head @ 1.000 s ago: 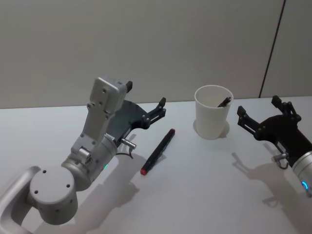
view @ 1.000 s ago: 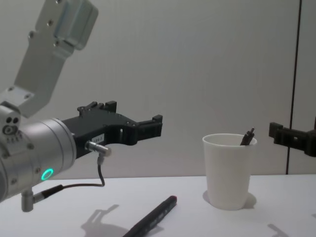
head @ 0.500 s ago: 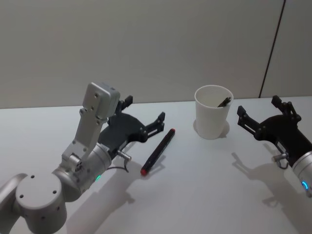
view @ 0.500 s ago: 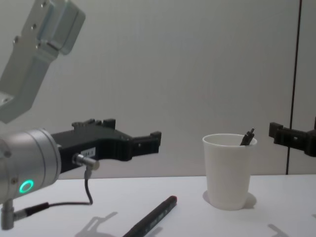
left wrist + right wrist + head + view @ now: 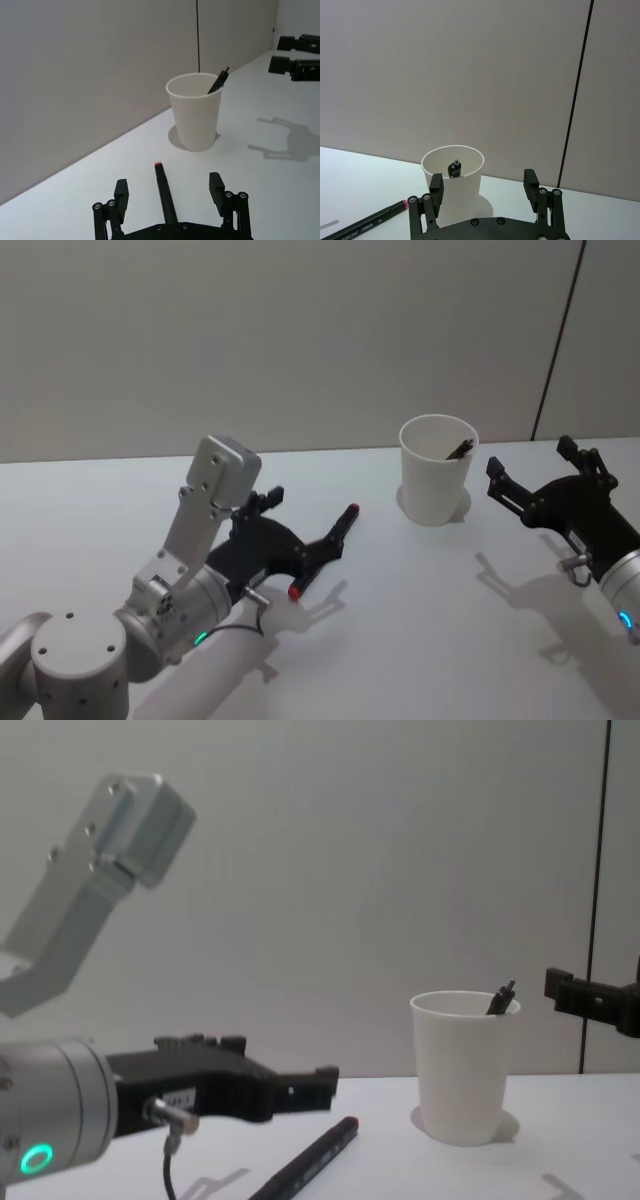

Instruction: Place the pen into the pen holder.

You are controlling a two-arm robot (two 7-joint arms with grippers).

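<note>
On the white table (image 5: 420, 640) in front of the robot, we see a black pen (image 5: 346, 519) with red ends lying flat on a slant, its far end pointing toward the white paper cup (image 5: 435, 475) and well apart from it. The cup stands upright near the back wall, and a second dark pen (image 5: 461, 449) leans inside it with its tip above the rim. The left gripper (image 5: 300, 523) hangs low over the lying pen with its jaws spread wide. From the left wrist we see the pen (image 5: 164, 187) running straight between the two fingers (image 5: 121, 194), with a clear gap on either side, so the left gripper (image 5: 169, 189) has hold of nothing. The cup (image 5: 195, 117) stands beyond the pen's far tip. From the chest, the left gripper (image 5: 300, 1085) sits just above the table, with the pen (image 5: 310, 1160) on the surface beside it and the cup (image 5: 463, 1070) off to the right. The right gripper (image 5: 530, 457) hovers above the table just to the right of the cup, also wide open and empty. From the right wrist, its fingers (image 5: 530, 181) frame the cup (image 5: 452, 185) farther off without touching it.
</note>
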